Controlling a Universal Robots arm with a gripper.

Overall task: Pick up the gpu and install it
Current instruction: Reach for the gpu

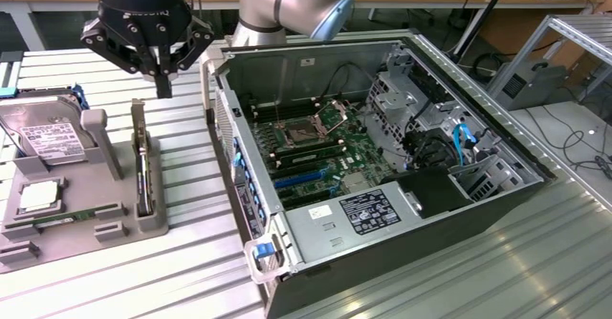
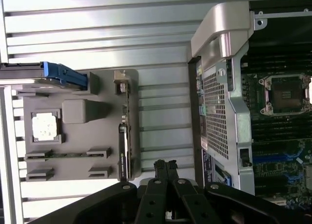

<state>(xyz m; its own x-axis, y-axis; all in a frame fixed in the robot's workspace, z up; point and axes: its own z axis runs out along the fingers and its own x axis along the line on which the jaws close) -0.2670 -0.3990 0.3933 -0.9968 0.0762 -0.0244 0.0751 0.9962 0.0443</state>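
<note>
The gpu (image 1: 142, 167) is a thin dark card standing on edge in a slot along the grey holder tray (image 1: 88, 226), on the side nearest the computer case. In the wrist view the gpu (image 2: 124, 145) has its silver bracket end toward the tray's far corner. My black gripper (image 1: 165, 84) hangs above the slatted table just beyond the card's far end, between the tray and the case. Its fingers are shut together with nothing between them. In the wrist view the gripper (image 2: 165, 166) sits over bare slats beside the tray (image 2: 78, 158).
The open computer case (image 1: 383, 154) lies to the exterior view's right, its motherboard (image 1: 320, 154) with blue slots (image 1: 301, 178) exposed. The tray also holds a silver hard drive (image 1: 43, 136), a square processor chip (image 1: 39, 194) and a green memory stick (image 1: 59, 221).
</note>
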